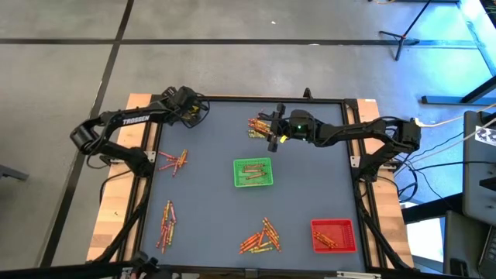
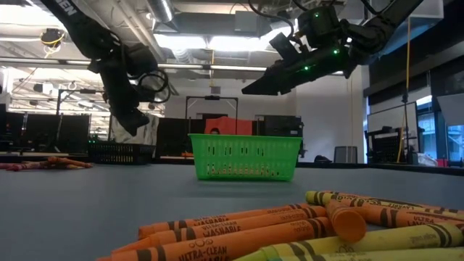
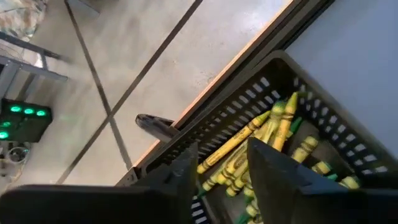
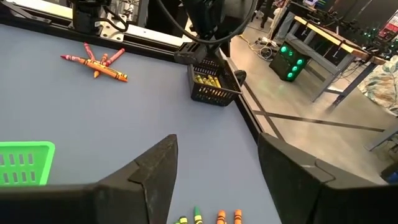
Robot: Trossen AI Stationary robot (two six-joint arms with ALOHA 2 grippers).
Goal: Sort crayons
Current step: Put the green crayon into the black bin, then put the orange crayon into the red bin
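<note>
The slim paper-wrapped wax crayons (image 1: 261, 236) lie in loose heaps about the grey-blue surface (image 1: 209, 201): an orange and yellow heap near the front middle, a small heap at the near left (image 1: 167, 225), a few red and orange ones at the left (image 1: 176, 161), and a mixed heap at the far middle (image 1: 257, 126). Others already sit in the green square plastic basket (image 1: 253, 173) at the centre, the red square plastic basket (image 1: 333, 235) at the near right, and the dark slotted plastic basket (image 3: 280, 93) at the far left corner, which holds yellow ones.

The left pincer (image 3: 221, 171) hangs over that dark basket with its fingers apart and nothing between them. The right pincer (image 4: 214, 165) hovers above the far middle heap, spread wide and empty.

I judge each crayon light, stiff and brittle, likely to snap if squeezed hard or bent. The paper sleeve should give fair grip, though the round body may roll. Best taken across the middle of its length, fingers square to the stick, choosing one at a heap's edge.
</note>
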